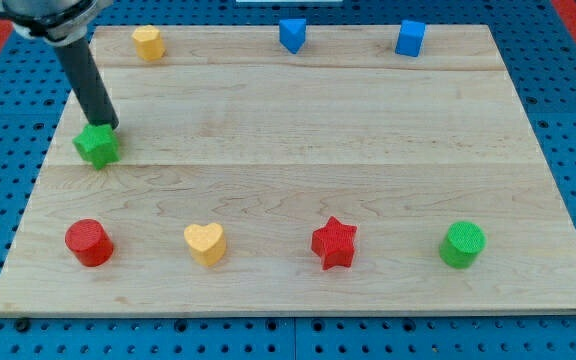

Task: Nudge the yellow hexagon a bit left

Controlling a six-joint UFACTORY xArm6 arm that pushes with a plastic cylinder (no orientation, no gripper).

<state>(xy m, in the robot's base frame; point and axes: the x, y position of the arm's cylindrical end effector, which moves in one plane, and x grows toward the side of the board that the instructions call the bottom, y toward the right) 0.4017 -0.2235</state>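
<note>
Wooden board (298, 180) sits on blue pegboard (568, 120). Rod (86, 80) comes down from the view's top left; no gripper on it, just a bare tip (107, 126), nothing held. The tip sits at the top edge of the green star (97, 146), apparently touching it, near the board's left edge.

Yellow hexagon (148, 42) is above the tip and slightly right, well apart from it, near the board's top edge toward the top-left corner. Upright, standing alone.

Rest, placed from the tip:
- blue block (292, 34), shape unclear, up and right, on the top edge
- blue cube (410, 38), further right on the same edge
- red cylinder (89, 242), below, slightly left, near the bottom edge
- yellow heart (205, 243), below and right
- red star (334, 243), further right on the bottom row
- green cylinder (462, 244), far right of that row

Bottom row blocks are all well apart from each other. Only the green star is next to the tip.
</note>
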